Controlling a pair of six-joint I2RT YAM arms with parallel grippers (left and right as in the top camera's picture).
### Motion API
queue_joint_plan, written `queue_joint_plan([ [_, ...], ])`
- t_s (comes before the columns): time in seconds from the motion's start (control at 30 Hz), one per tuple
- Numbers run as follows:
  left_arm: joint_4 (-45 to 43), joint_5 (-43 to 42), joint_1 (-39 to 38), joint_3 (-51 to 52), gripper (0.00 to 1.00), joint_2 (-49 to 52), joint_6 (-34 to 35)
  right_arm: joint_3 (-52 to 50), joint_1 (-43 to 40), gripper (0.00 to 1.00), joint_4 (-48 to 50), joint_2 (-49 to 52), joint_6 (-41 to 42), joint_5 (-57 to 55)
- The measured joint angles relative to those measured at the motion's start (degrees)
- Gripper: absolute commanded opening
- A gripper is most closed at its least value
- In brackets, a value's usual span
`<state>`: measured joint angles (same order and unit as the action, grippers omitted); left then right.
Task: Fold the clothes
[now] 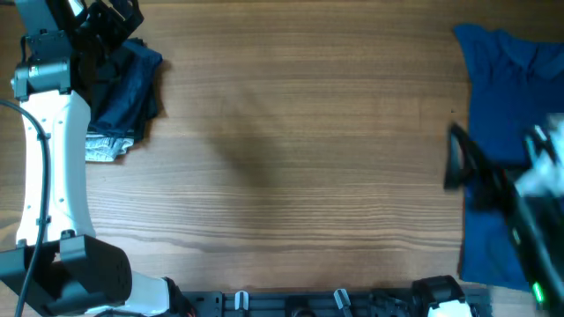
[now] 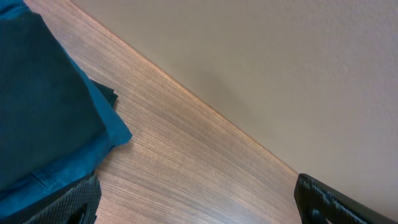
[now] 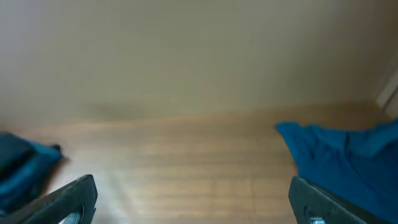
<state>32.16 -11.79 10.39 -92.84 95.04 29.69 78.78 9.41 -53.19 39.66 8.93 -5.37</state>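
Note:
A stack of dark folded clothes (image 1: 132,88) lies at the table's far left, with a pale denim piece (image 1: 109,146) sticking out at its near edge. My left gripper (image 1: 113,25) hovers over the stack's far corner. In the left wrist view the left gripper (image 2: 196,208) is open over bare wood, the stack (image 2: 43,106) beside its left finger. A bright blue shirt (image 1: 507,123) lies spread at the right edge. My right gripper (image 1: 456,160), blurred, is above the shirt's left border. It (image 3: 199,202) stands open and holds nothing, the shirt (image 3: 348,155) by its right finger.
The wooden table (image 1: 300,150) stretches between the two garment piles. The left arm's white link (image 1: 53,167) runs down the left side. A beige wall (image 3: 186,56) rises behind the table's far edge.

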Motion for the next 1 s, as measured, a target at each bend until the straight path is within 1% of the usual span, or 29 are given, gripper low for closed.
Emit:
queue_joint_plan([
  [0.03,0.0,0.0,0.0,0.0,1.0,0.0,0.0,-0.6,0.2,0.99,-0.2,-4.8,0.0,0.0],
  [0.1,-0.1,0.0,0.0,0.0,1.0,0.0,0.0,-2.8,0.2,1.0,0.0,-10.9,0.0,0.3],
  [0.17,0.0,0.0,0.0,0.0,1.0,0.0,0.0,-8.1,0.3,0.99,-0.6,-20.6,0.0,0.7],
  [0.2,0.0,0.0,0.0,0.0,1.0,0.0,0.0,-10.1,0.3,0.99,0.1,-23.1,0.0,0.9],
  [0.23,0.0,0.1,0.0,0.0,1.0,0.0,0.0,-14.2,0.3,0.99,-0.1,-27.5,0.0,0.9],
  [0.27,0.0,0.0,0.0,0.0,1.0,0.0,0.0,-14.7,0.3,1.0,-0.2,-28.0,0.0,0.9],
  [0.3,-0.2,0.0,0.0,0.0,1.0,0.0,0.0,-19.3,0.3,0.99,0.9,-32.0,0.2,1.0],
  [0.37,0.0,0.0,0.0,0.0,1.0,0.0,0.0,-26.7,0.3,0.99,5.4,-36.2,0.7,1.1],
  [0.47,0.0,0.0,0.0,0.0,1.0,0.0,0.0,-35.2,0.3,1.0,15.1,-38.3,1.7,1.1],
  [0.53,0.0,0.0,0.0,0.0,1.0,0.0,0.0,-43.8,0.3,1.0,24.8,-38.4,2.2,1.3],
  [0.57,0.0,0.0,0.0,0.0,1.0,0.0,0.0,-47.8,0.3,1.0,32.7,-38.7,2.4,1.3],
  [0.63,0.0,0.2,0.0,0.0,1.0,0.0,0.0,-54.1,0.3,1.0,42.8,-38.8,2.6,1.3],
  [0.73,0.0,0.2,0.0,0.0,1.0,0.0,0.0,-62.6,0.3,0.99,51.7,-38.8,2.8,1.3],
  [0.87,0.0,0.2,0.0,0.0,1.0,0.0,0.0,-70.1,-0.3,1.0,59.2,-38.8,3.3,1.3],
  [1.0,0.0,0.2,0.0,0.0,1.0,0.0,0.0,-74.1,-2.4,0.99,60.1,-38.8,5.5,1.3],
])
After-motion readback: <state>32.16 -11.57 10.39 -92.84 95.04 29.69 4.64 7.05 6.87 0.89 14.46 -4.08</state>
